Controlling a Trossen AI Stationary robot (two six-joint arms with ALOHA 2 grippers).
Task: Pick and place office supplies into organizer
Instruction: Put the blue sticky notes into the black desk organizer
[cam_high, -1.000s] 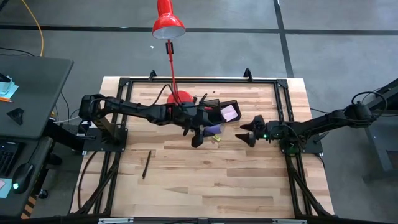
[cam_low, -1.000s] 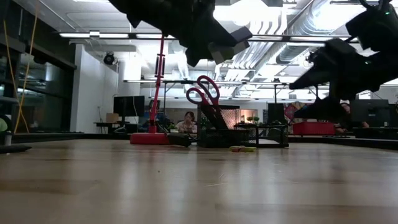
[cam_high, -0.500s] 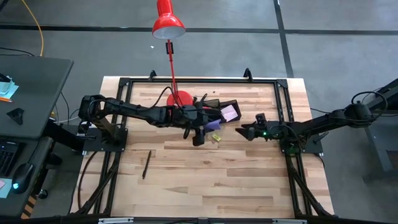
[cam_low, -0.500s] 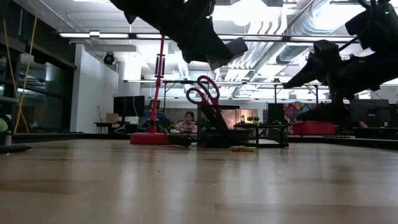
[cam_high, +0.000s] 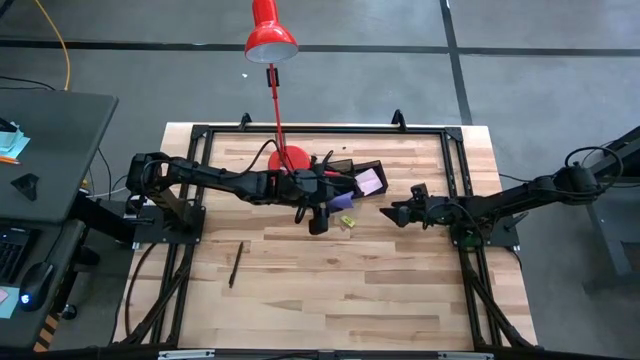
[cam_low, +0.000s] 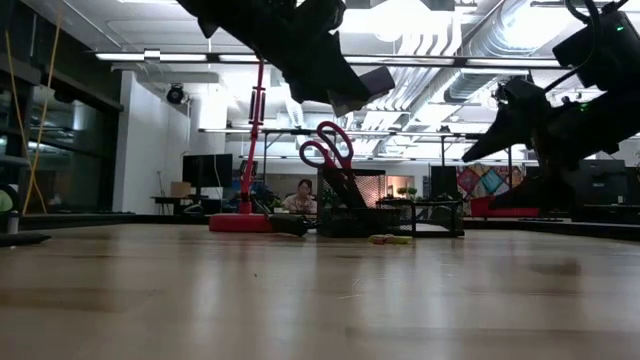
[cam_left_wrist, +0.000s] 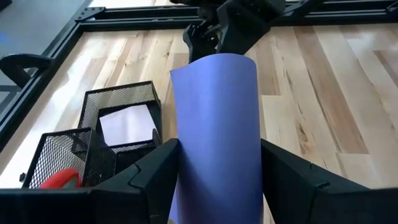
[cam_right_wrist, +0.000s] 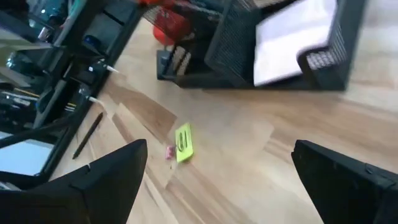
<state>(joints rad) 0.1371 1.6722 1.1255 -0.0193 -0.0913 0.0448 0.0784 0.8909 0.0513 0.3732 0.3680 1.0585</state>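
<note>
Currently the left claw (cam_left_wrist: 217, 186) is clamped on the purple-blue pad (cam_left_wrist: 217, 130), held above the bench (cam_high: 330, 280) just in front of the black mesh organizer (cam_left_wrist: 121, 118). Pad stands on edge between the fingers, long axis running away from the wrist. Risk: it bows visibly, so it could catch the organizer's rim, or land on the pink pad (cam_left_wrist: 127, 124) already inside. Right claw (cam_high: 398, 213) waits spread wide, empty, right of the organizer.
</note>
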